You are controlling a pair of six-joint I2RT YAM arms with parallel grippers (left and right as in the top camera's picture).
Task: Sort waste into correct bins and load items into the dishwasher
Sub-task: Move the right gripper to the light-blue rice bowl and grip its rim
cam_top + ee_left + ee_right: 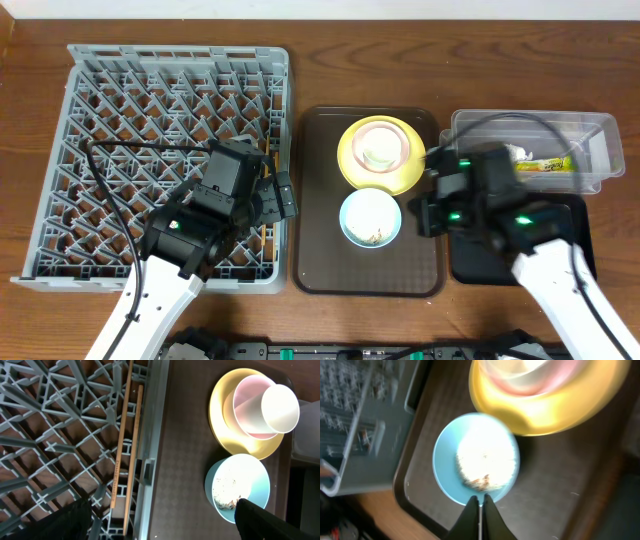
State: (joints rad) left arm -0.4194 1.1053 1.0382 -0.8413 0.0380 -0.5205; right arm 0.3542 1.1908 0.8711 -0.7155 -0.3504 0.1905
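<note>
The grey dishwasher rack [120, 120] fills the left. Two chopsticks [125, 445] lie in it near its right wall. My left gripper [165, 522] hangs open over that wall and the brown tray's edge, with nothing between its fingers. On the brown tray [320, 250] a yellow plate [350, 160] carries a pink bowl [395, 135] with a white cup [378, 157] inside. In front of it sits the light blue bowl [371, 218] with rice scraps [482, 462]. My right gripper [480, 501] is shut, its tips to the right of the bowl and clear of it; it holds nothing.
A clear tub [590, 135] at the far right holds a yellow-green wrapper [545, 165] and something white [515, 152]. A black tray [470, 262] lies in front of it, mostly under my right arm. Wooden table shows all round.
</note>
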